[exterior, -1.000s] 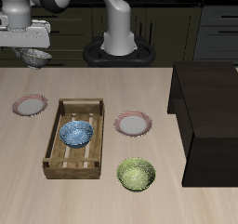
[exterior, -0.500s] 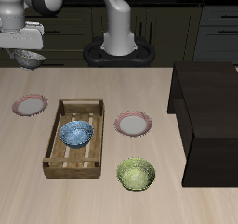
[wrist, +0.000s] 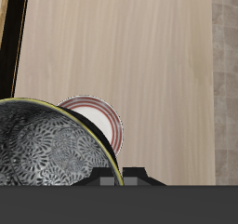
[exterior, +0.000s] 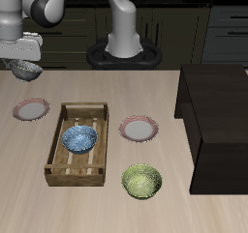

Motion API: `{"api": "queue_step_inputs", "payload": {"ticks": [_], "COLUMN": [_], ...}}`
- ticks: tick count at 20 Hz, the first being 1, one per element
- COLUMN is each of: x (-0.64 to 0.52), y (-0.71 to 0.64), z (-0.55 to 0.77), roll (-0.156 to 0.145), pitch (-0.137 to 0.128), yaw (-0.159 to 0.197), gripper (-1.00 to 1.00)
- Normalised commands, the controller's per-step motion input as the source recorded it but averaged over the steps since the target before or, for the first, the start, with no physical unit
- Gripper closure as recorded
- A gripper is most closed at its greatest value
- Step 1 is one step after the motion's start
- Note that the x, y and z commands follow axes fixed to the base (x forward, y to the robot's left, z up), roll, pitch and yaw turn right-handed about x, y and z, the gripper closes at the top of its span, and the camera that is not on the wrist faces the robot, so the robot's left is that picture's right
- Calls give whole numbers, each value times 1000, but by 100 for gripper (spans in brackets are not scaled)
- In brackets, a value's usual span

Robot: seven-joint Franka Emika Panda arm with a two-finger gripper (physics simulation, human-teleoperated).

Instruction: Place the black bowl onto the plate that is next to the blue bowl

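My gripper [exterior: 25, 61] hangs above the table's back corner, shut on the rim of the black bowl [exterior: 27, 72]. The wrist view shows that bowl [wrist: 45, 155] close up, silvery with a dark speckled pattern, held at the gripper [wrist: 112, 178]. A pink-rimmed plate [exterior: 32, 108] lies just forward of the held bowl, and the wrist view has this plate [wrist: 95, 122] partly covered by the bowl. The blue bowl [exterior: 79, 138] sits inside a wooden tray [exterior: 68, 171] beside that plate. A second, matching plate [exterior: 139, 130] lies on the tray's other side.
A yellow-green bowl [exterior: 142, 182] stands near the table's front edge. A large dark block [exterior: 219, 121] fills the right side of the table. The robot's base [exterior: 124, 51] stands at the back.
The gripper has carried the black bowl sideways toward the table's edge and a little lower, ending closer to the plate beside the tray. Nothing on the table has moved.
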Motion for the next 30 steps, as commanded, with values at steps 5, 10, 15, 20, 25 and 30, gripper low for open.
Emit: {"api": "queue_step_inputs", "payload": {"ticks": [5,10,15,20,25,30], "x": [115,131,29,76,-97,-44], "y": [4,79,42,-18,-27,-26], "z": [-275,-308,-193,-317,-174,-164], "roll": [-21,-5,5,-18,-13,-7], "pitch": [39,55,15,45,5,18], "yaw": [-21,6,21,9,14,0], "gripper": [100,100,100,100,100,100]}}
